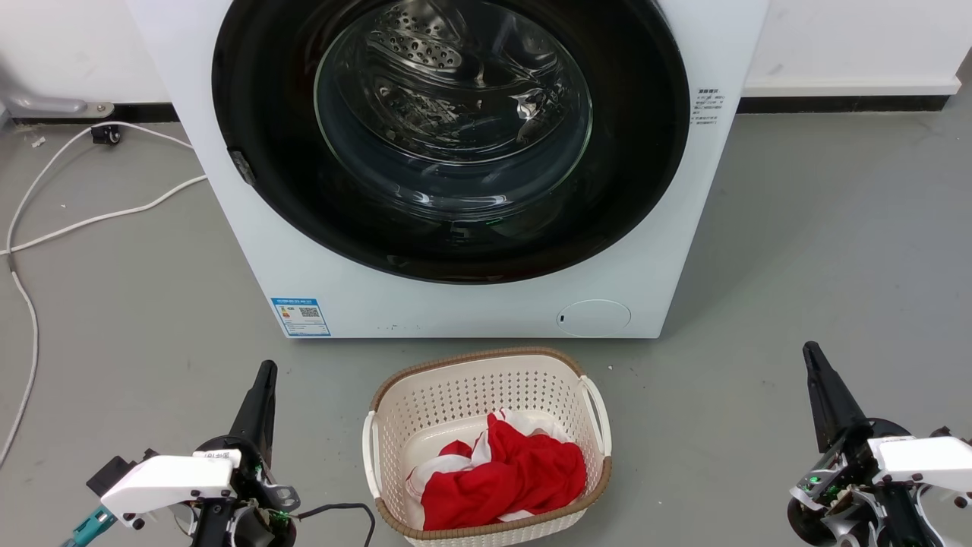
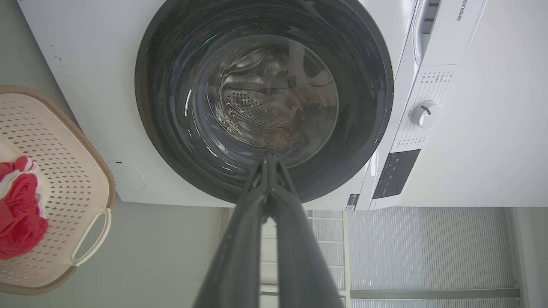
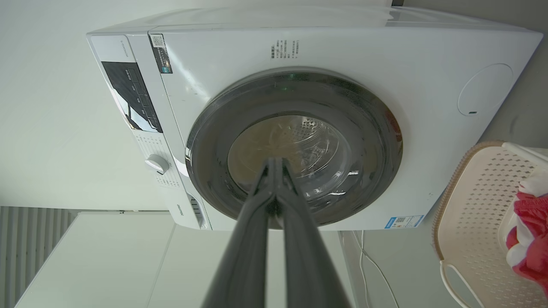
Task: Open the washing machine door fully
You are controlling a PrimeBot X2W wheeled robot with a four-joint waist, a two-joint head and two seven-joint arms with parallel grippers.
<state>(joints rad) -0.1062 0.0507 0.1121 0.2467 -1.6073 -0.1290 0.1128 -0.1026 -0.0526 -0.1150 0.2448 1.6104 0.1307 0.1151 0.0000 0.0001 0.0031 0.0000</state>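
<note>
**Door (image 1: 452,137) looks shut: pull from its left edge**

The door sits flat on the front of the machine (image 1: 486,308), on the far side of the floor (image 1: 835,228) from you. It is big, round, black and shiny, with a glass (image 1: 456,99) bowl in the middle.

Your left gripper (image 1: 266,368) is low and near, on the left. Its two fingers are pressed together and hold nothing. Your right gripper (image 1: 809,348) is low and near, on the right, pinched together and empty too. Both are well apart from the door. The basket (image 1: 471,355) with a red and white cloth (image 1: 505,471) stands between them, just in front of the machine.

The door is probably hard and stiff, and a bit heavy. It should swing like a gate, not bend. The shiny black ring and the glass look slippery, so fingers may slide off them. The glass could crack if you hit it, so don't poke it.

Look at the small grey catch (image 1: 241,167) on the left edge of the door. That is likely the best place to take hold. Hook a finger behind it and pull toward you. It may hold tight at first, then pop free. After that the door should swing easily to the right.
</note>
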